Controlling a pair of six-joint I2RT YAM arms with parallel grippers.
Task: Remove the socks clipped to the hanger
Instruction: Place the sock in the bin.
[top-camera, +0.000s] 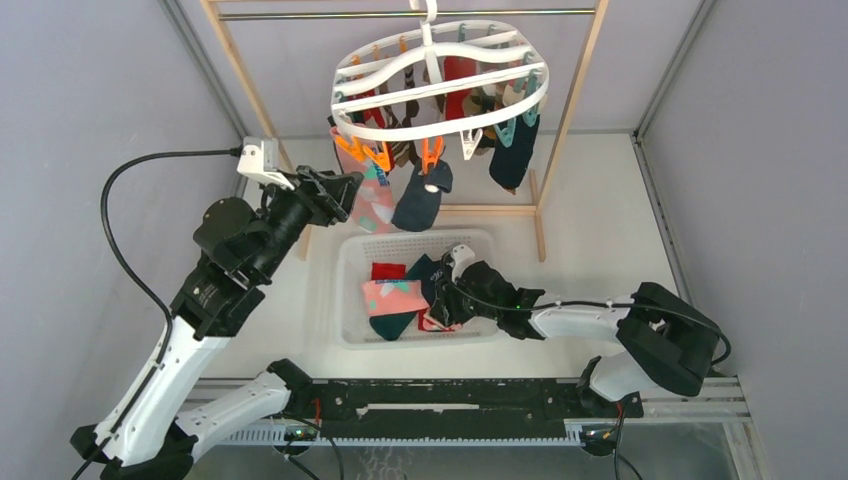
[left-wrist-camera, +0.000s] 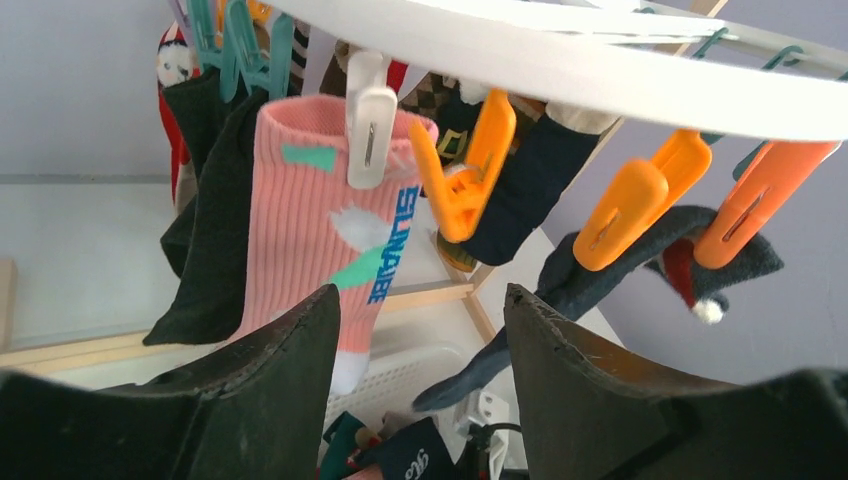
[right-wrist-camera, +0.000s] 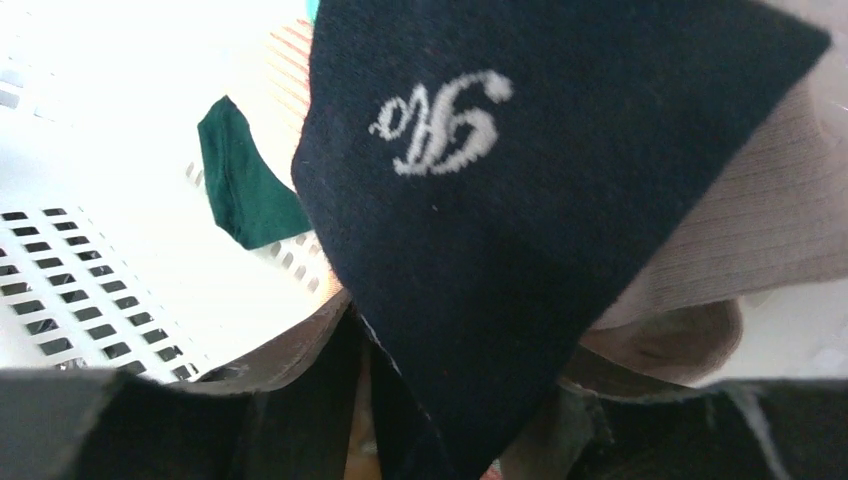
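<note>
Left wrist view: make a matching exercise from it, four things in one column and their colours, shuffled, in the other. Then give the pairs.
Things
1. ribbed sock with blue lettering
2. clip on that sock's cuff
3. clip just right of it
4. clips at top left

Colours
a. teal
b. white
c. salmon pink
d. orange

Pairs: 1-c, 2-b, 3-d, 4-a
</note>
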